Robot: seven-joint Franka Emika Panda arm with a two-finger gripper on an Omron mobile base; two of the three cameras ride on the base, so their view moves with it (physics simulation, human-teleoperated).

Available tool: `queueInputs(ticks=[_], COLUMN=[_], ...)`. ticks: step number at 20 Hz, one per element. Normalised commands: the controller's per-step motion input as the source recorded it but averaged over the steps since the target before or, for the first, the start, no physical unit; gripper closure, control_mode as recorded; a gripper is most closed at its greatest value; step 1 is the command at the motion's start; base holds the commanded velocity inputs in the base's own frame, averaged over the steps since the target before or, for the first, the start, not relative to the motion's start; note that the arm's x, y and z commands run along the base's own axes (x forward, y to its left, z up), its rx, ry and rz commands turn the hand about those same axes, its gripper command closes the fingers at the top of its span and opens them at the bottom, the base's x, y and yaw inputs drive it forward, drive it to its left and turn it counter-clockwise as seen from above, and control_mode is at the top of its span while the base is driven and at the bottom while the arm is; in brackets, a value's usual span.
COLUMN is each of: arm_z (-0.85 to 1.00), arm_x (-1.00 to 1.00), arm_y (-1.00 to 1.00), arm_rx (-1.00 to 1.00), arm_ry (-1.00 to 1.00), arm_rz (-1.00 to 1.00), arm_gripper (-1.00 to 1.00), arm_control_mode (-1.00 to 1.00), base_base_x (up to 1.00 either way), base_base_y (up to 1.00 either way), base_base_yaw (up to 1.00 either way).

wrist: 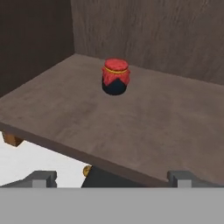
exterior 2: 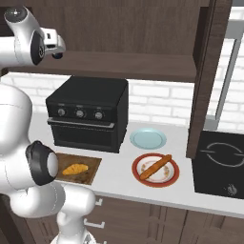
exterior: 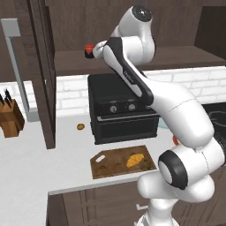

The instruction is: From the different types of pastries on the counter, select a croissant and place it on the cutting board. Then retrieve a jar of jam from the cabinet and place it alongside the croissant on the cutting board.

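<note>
The jar of jam (wrist: 115, 77), dark with a red lid, stands upright on the cabinet shelf (wrist: 144, 127) toward the back left. My gripper (wrist: 111, 179) is open wide at the shelf's front edge, a short way from the jar, with nothing between its fingertips (wrist: 41, 178). From the left base view the jar of jam (exterior: 89, 50) peeks out just left of my gripper (exterior: 94, 52). The golden croissant (exterior: 134, 160) lies on the cutting board (exterior: 110, 167) at the counter's front edge, also visible as croissant (exterior 2: 75, 168) on cutting board (exterior 2: 91, 167).
A black oven (exterior: 123, 108) sits under the shelf. The open cabinet door (exterior: 44, 70) hangs at left, a knife block (exterior: 9, 117) beyond it. A small brown lump (exterior: 80, 126) lies on the counter. A stick pastry (exterior 2: 155, 167) rests on a red-rimmed plate, near a blue plate (exterior 2: 148, 138) and the stove (exterior 2: 221, 164).
</note>
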Motion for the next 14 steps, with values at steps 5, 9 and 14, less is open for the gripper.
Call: queueInputs(ticks=[5,9,14], arm_z=[0.00,0.00,-0.04], arm_x=[0.25,0.40,0.42], arm_y=[0.17,0.09,0.04], arm_rx=[0.11,0.01,0.00], arm_ry=[0.00,0.00,0.00], arm_rz=[0.00,0.00,0.00], arm_gripper=[-1.00,-1.00,-1.00], arm_control_mode=[-1.00,-1.00,-1.00], base_base_x=[0.00,0.00,0.00], base_base_y=[0.00,0.00,0.00], base_base_yaw=[0.00,0.00,0.00])
